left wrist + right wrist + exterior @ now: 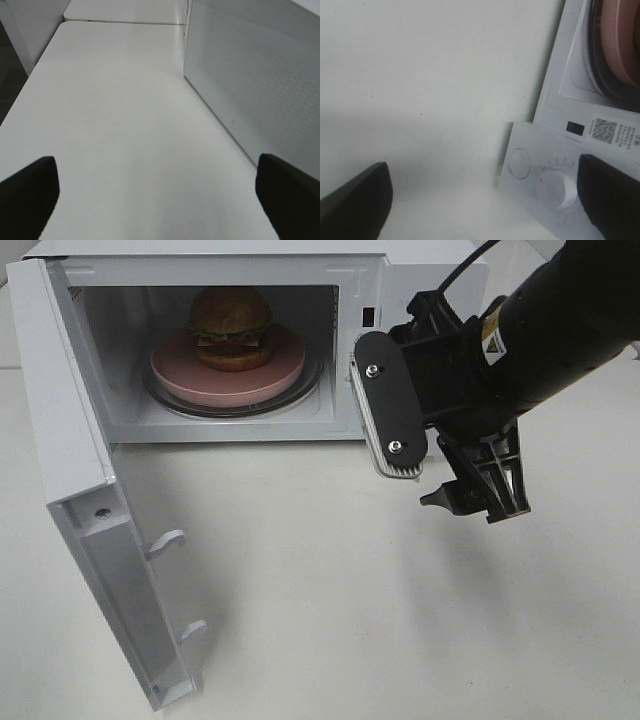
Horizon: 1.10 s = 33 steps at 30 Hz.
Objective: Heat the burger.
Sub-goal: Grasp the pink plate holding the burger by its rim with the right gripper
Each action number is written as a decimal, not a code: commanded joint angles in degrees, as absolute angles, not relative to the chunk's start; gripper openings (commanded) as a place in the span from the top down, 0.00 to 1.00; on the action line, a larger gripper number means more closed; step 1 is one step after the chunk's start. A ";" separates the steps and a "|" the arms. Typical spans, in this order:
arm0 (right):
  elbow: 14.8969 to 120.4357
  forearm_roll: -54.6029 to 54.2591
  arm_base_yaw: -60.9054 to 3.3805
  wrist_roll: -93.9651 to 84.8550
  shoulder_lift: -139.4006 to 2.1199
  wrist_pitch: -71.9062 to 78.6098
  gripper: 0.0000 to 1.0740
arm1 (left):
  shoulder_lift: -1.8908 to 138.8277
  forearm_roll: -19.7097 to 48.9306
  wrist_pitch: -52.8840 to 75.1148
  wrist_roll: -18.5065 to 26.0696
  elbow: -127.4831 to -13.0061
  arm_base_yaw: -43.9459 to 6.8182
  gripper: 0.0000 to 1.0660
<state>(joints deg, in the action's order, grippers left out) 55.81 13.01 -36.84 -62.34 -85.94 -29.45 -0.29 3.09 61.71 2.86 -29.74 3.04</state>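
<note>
Standing bun-up on pink plate point(272, 380), burger point(232, 328), stack axis vertical.

Left hand point(160, 202) spread wide above a white surface point(115, 125)
Its two dark fingers point(27, 197) stand far apart, and only the pale surface shows in the gap between them. A white panel point(250, 75) with a fine dotted pattern stands upright on the surface, near one finger. Past the opposite long edge lies dark floor point(10, 75) — and beyond the far edge, across a thin seam, a second white top point(125, 10).
</note>
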 commanded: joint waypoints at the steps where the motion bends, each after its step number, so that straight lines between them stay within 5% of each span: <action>1: 57.18 14.21 -37.87 -60.73 -86.57 -28.42 0.10 | -1.26 3.50 61.19 2.58 -29.56 2.92 0.06; 33: 75.29 15.64 -40.16 -52.77 -106.05 -23.72 0.17 | -1.26 3.50 61.19 2.58 -29.56 2.92 0.06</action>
